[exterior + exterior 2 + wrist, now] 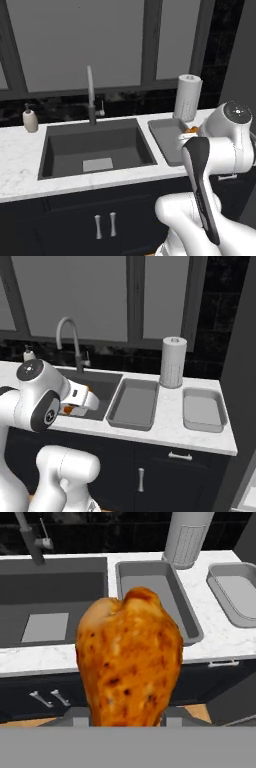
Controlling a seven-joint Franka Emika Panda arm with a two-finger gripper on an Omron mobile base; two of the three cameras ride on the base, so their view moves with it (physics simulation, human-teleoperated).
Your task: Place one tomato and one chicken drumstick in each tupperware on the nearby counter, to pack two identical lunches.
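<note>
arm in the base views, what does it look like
The arm is made of rounded, glossy white segments with dark grey joint caps and a dark curved panel along one link. A round grey disc caps one joint. No cables or sleeves show.

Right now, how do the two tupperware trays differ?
The left tupperware sits right beside the sink; the right tupperware sits past the paper-towel roll, near the counter end. The left one looks longer front to back, the right one squarer. Both are grey, shallow, and hold no food yet.
</note>
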